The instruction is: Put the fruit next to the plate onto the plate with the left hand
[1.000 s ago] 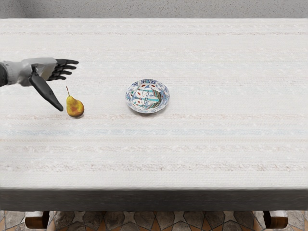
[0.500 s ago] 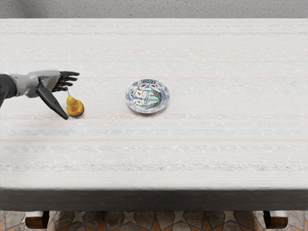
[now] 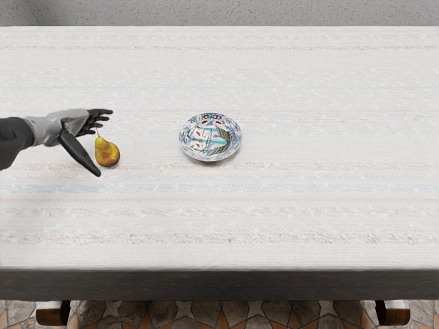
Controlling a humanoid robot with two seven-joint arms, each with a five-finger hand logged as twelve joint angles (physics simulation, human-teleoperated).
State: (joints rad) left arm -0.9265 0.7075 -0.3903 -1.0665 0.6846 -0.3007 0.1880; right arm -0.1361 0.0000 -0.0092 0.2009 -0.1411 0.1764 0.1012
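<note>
1. Since the earlier frames we have brought our left hand (image 3: 73,127) lower and closer to the pear (image 3: 107,152), and more of the dark forearm now shows at the tabletop's (image 3: 309,205) left edge.
2. We see the pear and the plate (image 3: 210,136) where they were before; neither has shifted.
3. Our left hand is spread wide and holds nothing.
4. Its dark fingers (image 3: 99,114) reach toward the right, just behind the pear's stem.
5. Its long thumb (image 3: 82,155) slants down toward the front edge, just beside the pear's left flank. We cannot tell whether the thumb touches the fruit.
6. We find the pear standing on the tabletop near the left edge, stem up, yellow with a red blush.
7. We see the plate, patterned in blue, red and green, to the right of the pear, about midway between the left and right edges and nearer the back edge than the front.
8. We note a strip of bare pale tabletop between the pear and the plate, so the two are apart.
</note>
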